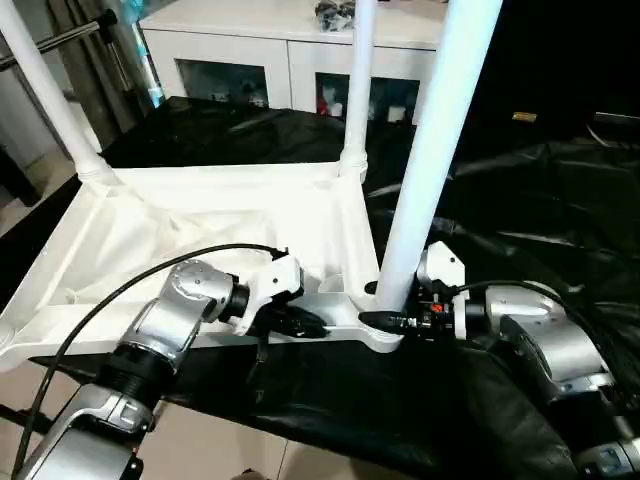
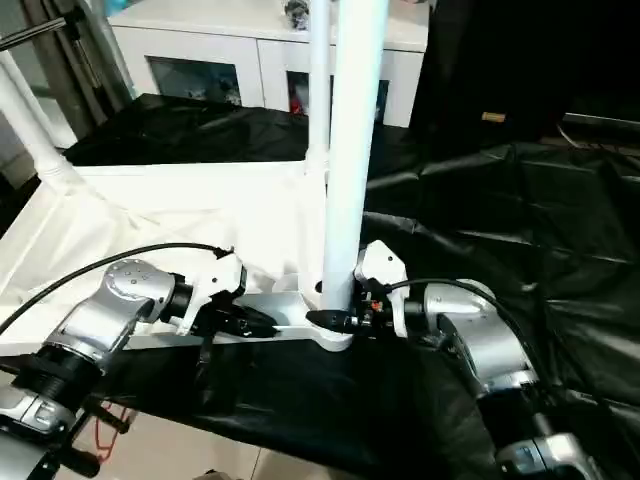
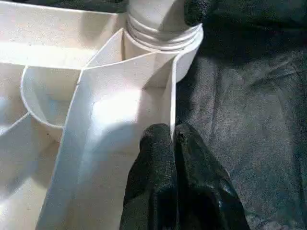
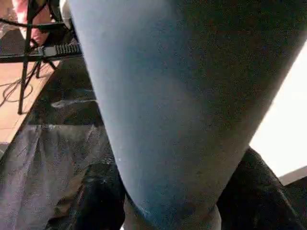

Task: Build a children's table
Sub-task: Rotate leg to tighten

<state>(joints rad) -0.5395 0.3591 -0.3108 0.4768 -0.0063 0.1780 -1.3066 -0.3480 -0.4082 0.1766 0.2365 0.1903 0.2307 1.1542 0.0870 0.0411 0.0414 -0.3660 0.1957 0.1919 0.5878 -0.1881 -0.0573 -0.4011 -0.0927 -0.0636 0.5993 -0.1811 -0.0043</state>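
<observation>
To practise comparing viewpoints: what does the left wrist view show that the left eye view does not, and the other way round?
Left wrist view alone: a close look at the left hand, its fingers shut on the tabletop's thin rim wall, and the ridged collar where the near leg enters its corner socket.

Left eye view alone: the far right leg and the far left leg standing upright, and the white cabinet behind.

Both: the upturned tabletop, the near leg, the left hand and the black sheet.
</observation>
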